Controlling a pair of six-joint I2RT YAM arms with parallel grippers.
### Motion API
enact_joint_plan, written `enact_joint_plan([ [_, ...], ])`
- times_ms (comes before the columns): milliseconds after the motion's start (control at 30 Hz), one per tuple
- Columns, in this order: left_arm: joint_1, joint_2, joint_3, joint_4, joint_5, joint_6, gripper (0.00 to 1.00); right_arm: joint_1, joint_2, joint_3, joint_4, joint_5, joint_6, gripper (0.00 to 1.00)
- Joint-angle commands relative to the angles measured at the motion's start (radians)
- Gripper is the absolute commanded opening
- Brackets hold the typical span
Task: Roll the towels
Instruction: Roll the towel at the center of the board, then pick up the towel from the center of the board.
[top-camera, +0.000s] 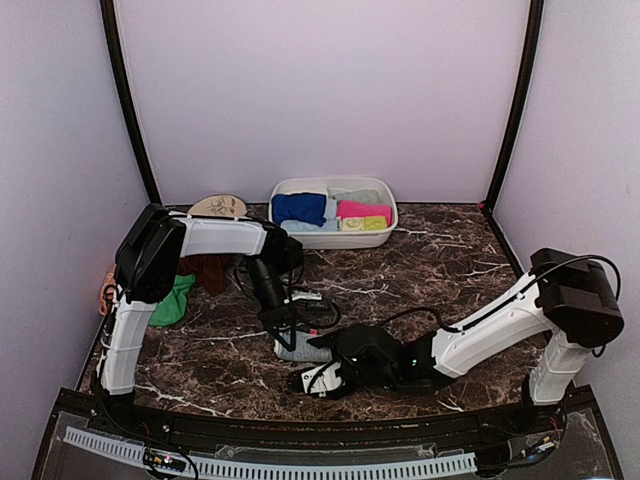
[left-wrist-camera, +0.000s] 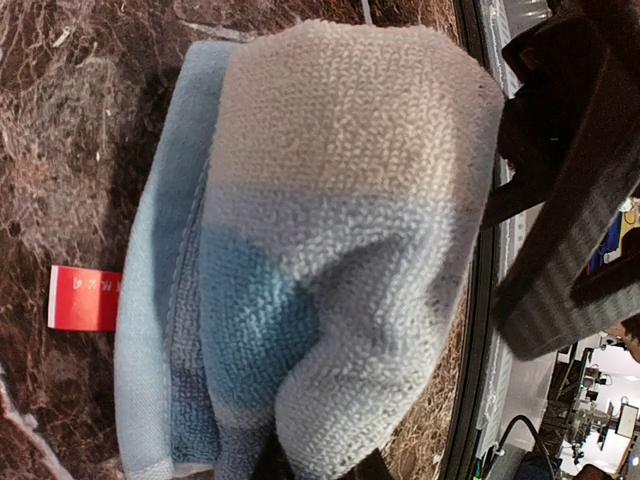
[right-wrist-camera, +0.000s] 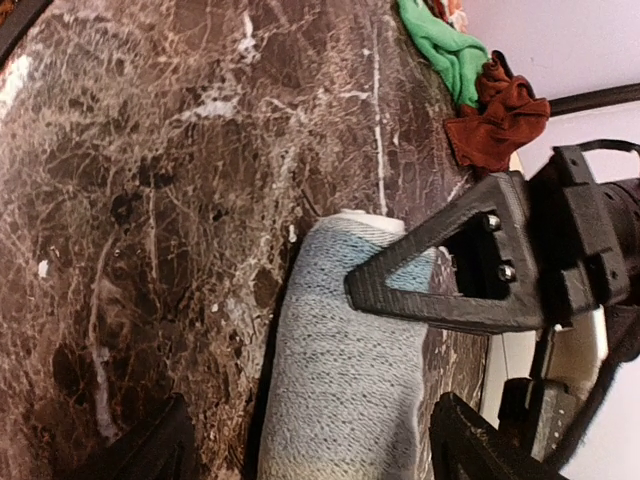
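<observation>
On the table (top-camera: 450, 260), near the middle, lies a rolled light blue towel (top-camera: 300, 347). The right gripper (right-wrist-camera: 310, 440) has its jaws spread around it; the left gripper (top-camera: 287, 338) is closed on it. The green towel (top-camera: 175, 300) and brown towel (top-camera: 208, 270), left, look unrolled.

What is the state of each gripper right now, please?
Left gripper: closed on the light blue towel.
Right gripper: open, its fingers on either side of that towel.

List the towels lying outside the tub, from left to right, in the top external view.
peach-dotted towel at the table's left edge → green towel → rust-brown towel → light blue towel, rolled, near the table's middle
</observation>
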Motion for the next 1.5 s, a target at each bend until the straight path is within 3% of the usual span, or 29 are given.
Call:
enact_joint_plan([
  [0, -0.007, 0.098, -0.034, 0.036, -0.177, -0.005, 0.00, -0.020, 0.085, 0.083, -0.004, -0.001, -0.050, 0.79],
  [133, -0.005, 0.095, -0.036, 0.032, -0.173, 0.009, 0.05, -0.071, 0.144, 0.118, -0.052, -0.020, 0.019, 0.75],
  [233, 0.001, 0.083, -0.043, 0.041, -0.177, 0.002, 0.24, -0.111, 0.169, 0.135, -0.103, -0.060, 0.089, 0.71],
  [433, 0.026, 0.013, -0.068, 0.056, -0.177, 0.014, 0.43, -0.170, 0.211, 0.189, -0.266, -0.178, 0.230, 0.59],
  [500, 0.050, -0.023, -0.078, 0.083, -0.183, -0.003, 0.53, -0.178, 0.217, 0.199, -0.313, -0.211, 0.250, 0.56],
  [533, 0.067, -0.049, -0.086, 0.102, -0.182, -0.010, 0.73, -0.186, 0.219, 0.204, -0.333, -0.228, 0.268, 0.55],
  [567, 0.085, -0.079, -0.101, 0.133, -0.183, -0.023, 0.80, -0.195, 0.219, 0.213, -0.353, -0.246, 0.284, 0.53],
  [600, 0.108, -0.122, -0.125, 0.174, -0.188, -0.042, 0.98, -0.203, 0.218, 0.221, -0.372, -0.267, 0.300, 0.50],
  [733, 0.194, -0.323, -0.254, 0.353, -0.220, -0.109, 0.99, -0.219, 0.226, 0.250, -0.435, -0.310, 0.330, 0.50],
  [933, 0.310, -0.596, -0.393, 0.545, -0.376, -0.191, 0.99, -0.226, 0.278, 0.318, -0.534, -0.374, 0.372, 0.51],
  [1100, 0.464, -0.690, -0.403, 0.543, -0.334, -0.191, 0.99, -0.255, 0.329, 0.394, -0.628, -0.437, 0.435, 0.20],
  [1233, 0.513, -0.739, -0.452, 0.550, -0.343, -0.158, 0.99, -0.300, 0.335, 0.469, -0.669, -0.490, 0.512, 0.00],
  [1467, 0.526, -0.789, -0.501, 0.568, -0.320, -0.150, 0.99, -0.383, 0.291, 0.510, -0.687, -0.568, 0.581, 0.00],
])
